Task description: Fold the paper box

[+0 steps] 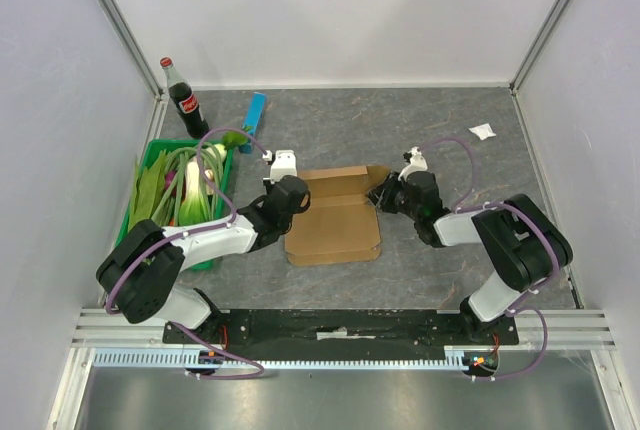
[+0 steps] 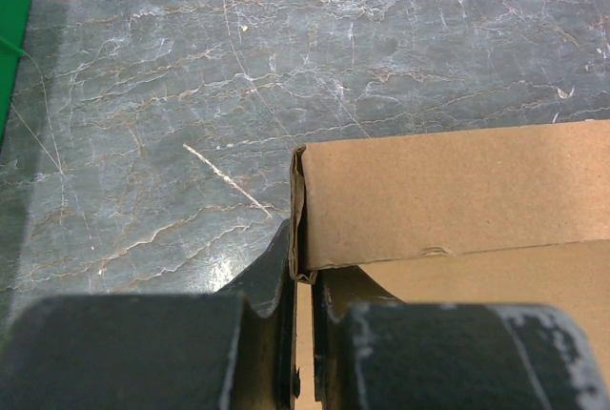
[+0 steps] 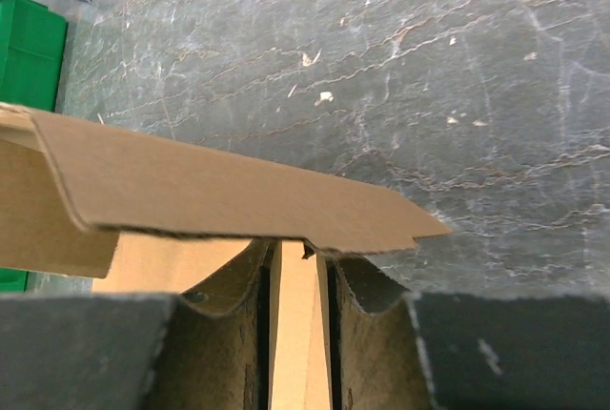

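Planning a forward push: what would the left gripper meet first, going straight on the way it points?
Only the thin brown cardboard box blank that the left gripper pinches at its edge. Beyond that edge lies bare grey marbled table, free as far as the wrist view shows.

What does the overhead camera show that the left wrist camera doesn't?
Only the overhead view shows the left arm, the right arm, the cola bottle, the leafy greens and a white scrap. Only the left wrist view shows, up close, the left fingers pinching the left edge of the paper box. Both show the box, the grey table, the green tray and the blue bar.
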